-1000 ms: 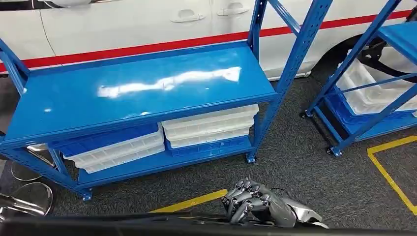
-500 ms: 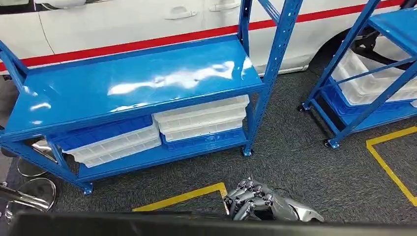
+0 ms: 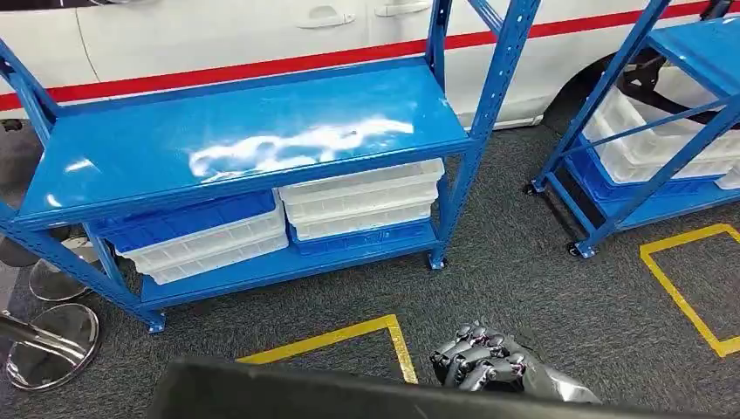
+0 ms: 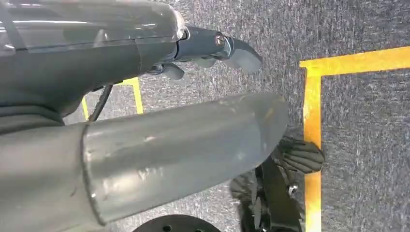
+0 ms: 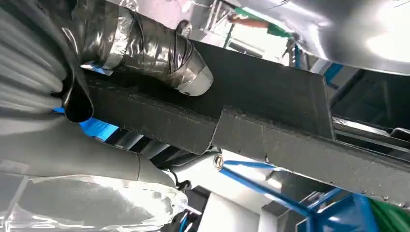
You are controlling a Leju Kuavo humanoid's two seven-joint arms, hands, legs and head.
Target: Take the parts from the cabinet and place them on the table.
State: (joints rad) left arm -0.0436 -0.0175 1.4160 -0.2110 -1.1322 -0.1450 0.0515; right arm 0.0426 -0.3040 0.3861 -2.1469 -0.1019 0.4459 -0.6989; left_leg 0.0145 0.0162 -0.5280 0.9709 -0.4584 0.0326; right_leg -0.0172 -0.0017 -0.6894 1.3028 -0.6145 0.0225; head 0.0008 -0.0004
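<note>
1. Gripping the black panel point(image 3: 332, 394) at its far edge, the right hand point(image 3: 483, 360) curls its fingers over it, apparently to carry it flat.
2. Left hand point(image 4: 208, 46): it grasps nothing.
3. Blue rack point(image 3: 244, 140) stands ahead of the hand; the table is the likely drop point.

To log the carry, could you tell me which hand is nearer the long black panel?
Right. The right hand grips the black panel, fingers curled over its edge; the left hand hangs apart from it over grey carpet near yellow tape.
</note>
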